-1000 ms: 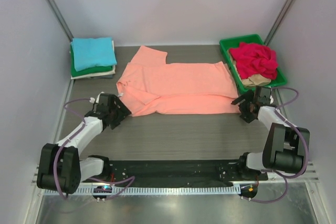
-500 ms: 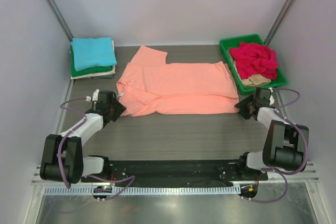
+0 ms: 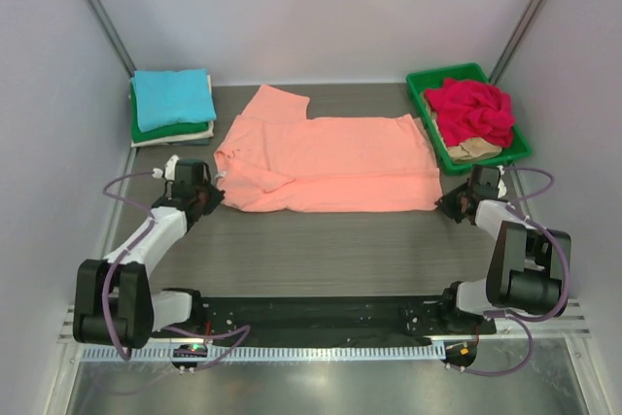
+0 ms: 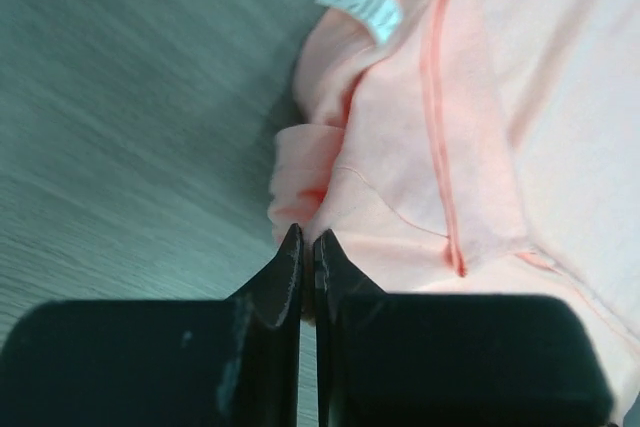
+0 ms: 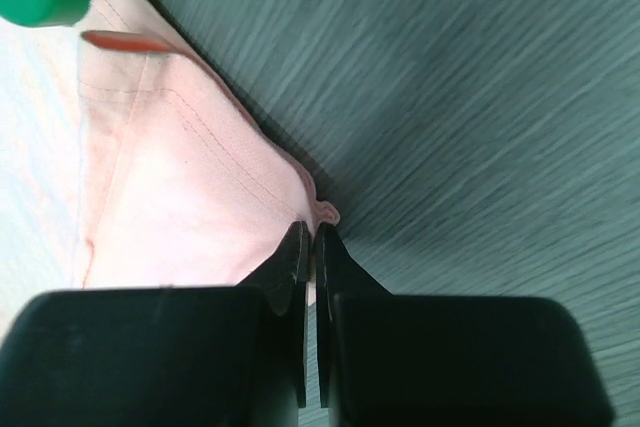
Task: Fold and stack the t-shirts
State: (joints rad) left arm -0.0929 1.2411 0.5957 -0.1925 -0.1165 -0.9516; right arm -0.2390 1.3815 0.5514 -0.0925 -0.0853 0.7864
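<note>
The left gripper is pinched together on a bunched edge of the salmon shirt, close to the collar and its white label. The right gripper is likewise clamped on the shirt's near hem corner at the other end. The shirt lies spread across the middle of the desk. A folded stack, turquoise on top, sits in the far left corner. At far right a green tray holds a crumpled red shirt over a beige one.
</note>
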